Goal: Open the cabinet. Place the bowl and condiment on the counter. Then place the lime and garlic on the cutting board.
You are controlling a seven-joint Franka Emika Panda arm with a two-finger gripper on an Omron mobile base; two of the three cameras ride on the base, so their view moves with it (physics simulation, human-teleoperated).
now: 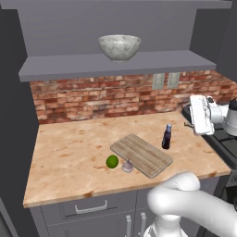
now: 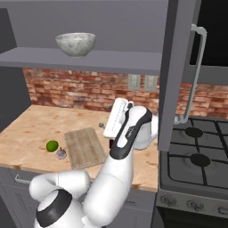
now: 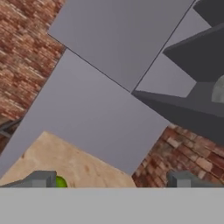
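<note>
Cabinet (image 2: pixel 178 67) is already open, its grey door swung out with the long handle (image 2: pixel 193 73) showing in the right base view, and the bowl (image 1: pixel 119 46) sits up on the cabinet shelf (image 1: pixel 115 65), a marbled grey-white one standing upright. Condiment bottle (image 1: pixel 166 136), dark with a small cap, is standing on the bench (image 1: pixel 69 157) just beside the right end of the cutting board (image 1: pixel 142 155). Lime (image 1: pixel 112 161) and garlic (image 1: pixel 127 166) are lying on the bench right at the near-left edge of the board, next to each other, neither of them on the board as far as I can see. Robot's hand is held up in the air off to the right, above the bench edge near the stove (image 2: pixel 196 164), well apart from all the task stuff. Fingers (image 3: pixel 41 179) are spread wide apart in the hand view with nothing between them, and that view looks at the underside of the shelf and the brick backsplash (image 1: pixel 102 99), with a bit of green lime (image 3: pixel 61 182) peeking out by the left fingertip
</note>
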